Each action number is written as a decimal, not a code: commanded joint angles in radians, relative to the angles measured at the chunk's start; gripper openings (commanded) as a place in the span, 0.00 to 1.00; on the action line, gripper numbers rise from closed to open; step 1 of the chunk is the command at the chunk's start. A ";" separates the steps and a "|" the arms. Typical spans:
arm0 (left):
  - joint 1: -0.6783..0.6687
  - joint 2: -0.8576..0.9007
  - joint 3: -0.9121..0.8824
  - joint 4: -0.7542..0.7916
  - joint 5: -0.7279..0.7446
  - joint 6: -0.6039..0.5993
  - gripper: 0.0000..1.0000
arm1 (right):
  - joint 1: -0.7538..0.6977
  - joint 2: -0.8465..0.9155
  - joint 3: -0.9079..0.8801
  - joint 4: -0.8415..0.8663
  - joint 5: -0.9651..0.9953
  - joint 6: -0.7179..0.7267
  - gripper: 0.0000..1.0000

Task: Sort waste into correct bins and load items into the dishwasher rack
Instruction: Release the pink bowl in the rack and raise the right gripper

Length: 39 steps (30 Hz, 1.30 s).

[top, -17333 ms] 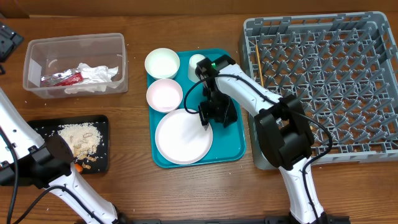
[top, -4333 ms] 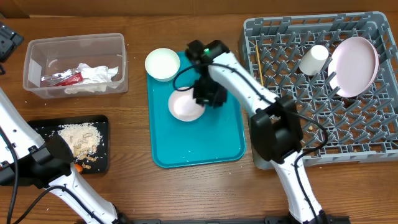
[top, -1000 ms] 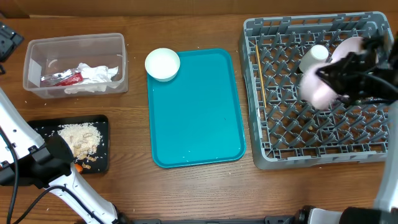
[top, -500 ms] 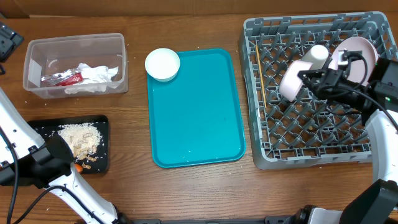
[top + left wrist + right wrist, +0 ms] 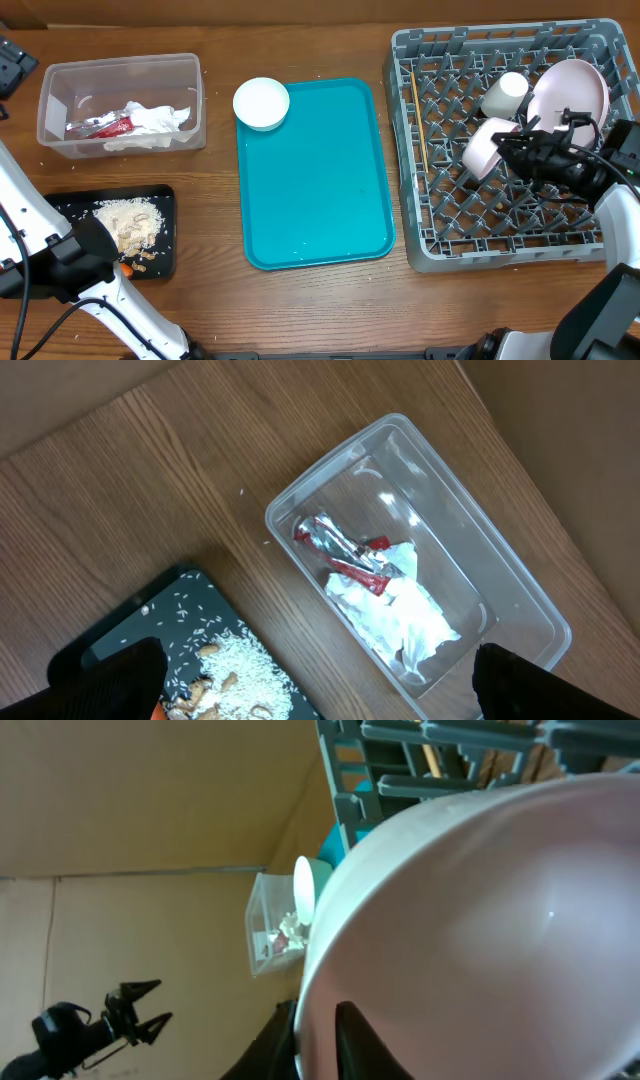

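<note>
The grey dishwasher rack (image 5: pixel 450 250) holds an upright white plate (image 5: pixel 572 92), a white cup (image 5: pixel 505 92) and a thin chopstick (image 5: pixel 419 110). My right gripper (image 5: pixel 516 150) is over the rack, shut on the rim of a small light pink bowl (image 5: pixel 484 148) that leans tilted among the pegs. In the right wrist view the bowl (image 5: pixel 480 920) fills the right half of the frame, its rim between the fingers of the right gripper (image 5: pixel 318 1015). Another small bowl (image 5: pixel 261 103) sits at the teal tray's far left corner. My left gripper (image 5: pixel 315 700) hangs open above the bins, holding nothing.
The clear tub (image 5: pixel 60 75) holds a crumpled napkin (image 5: pixel 150 125) and a red wrapper (image 5: pixel 100 127). The black tray (image 5: pixel 70 205) carries beige food bits (image 5: pixel 128 222), with an orange carrot (image 5: pixel 125 268) at its near edge. The flat teal tray (image 5: pixel 315 180) lies mid-table.
My right gripper has carried the bowl from the teal tray to the rack. The left arm has not moved.
</note>
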 commanded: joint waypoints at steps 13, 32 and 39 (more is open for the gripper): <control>-0.007 0.008 0.002 0.002 -0.008 -0.014 1.00 | -0.124 0.001 0.330 -0.565 0.556 0.056 0.44; -0.007 0.008 0.002 0.002 -0.008 -0.014 1.00 | 0.205 0.139 0.717 -0.864 1.006 0.172 0.24; -0.007 0.008 0.002 0.002 -0.008 -0.014 1.00 | 0.256 0.339 0.704 -0.901 1.059 0.172 0.07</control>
